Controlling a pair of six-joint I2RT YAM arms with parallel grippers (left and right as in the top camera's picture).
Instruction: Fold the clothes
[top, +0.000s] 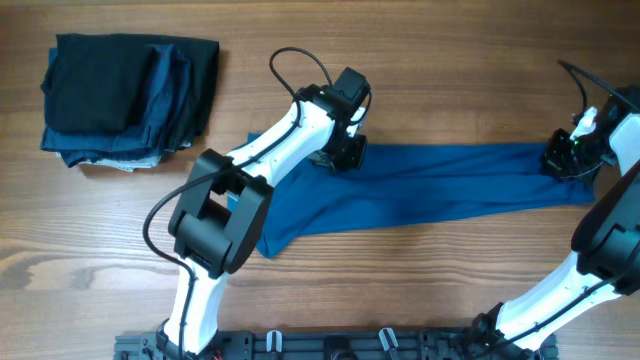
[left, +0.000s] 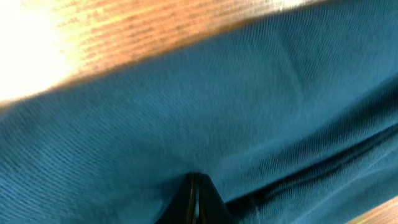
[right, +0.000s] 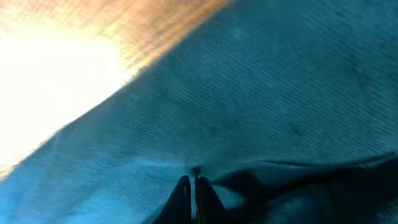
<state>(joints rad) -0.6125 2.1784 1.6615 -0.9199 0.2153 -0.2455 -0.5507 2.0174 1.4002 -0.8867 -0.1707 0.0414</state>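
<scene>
The clothes (top: 440, 185) are one blue shirt, drawn out into a long band across the wooden table. My left gripper (top: 345, 155) presses down on the band's upper edge near its left part, shut with fabric pinched between the jaws. In the left wrist view the closed left gripper (left: 194, 182) sits deep in blue cloth (left: 186, 112). My right gripper (top: 563, 160) is shut on the band's right end. The right wrist view shows the right gripper (right: 193, 180) closed on a raised fold of the shirt (right: 280, 106). The left arm hides part of the shirt's left end.
A stack of dark folded garments (top: 130, 95) lies at the back left. Bare wooden table (top: 450, 80) surrounds the shirt. The arms' mounting rail (top: 330, 345) runs along the front edge.
</scene>
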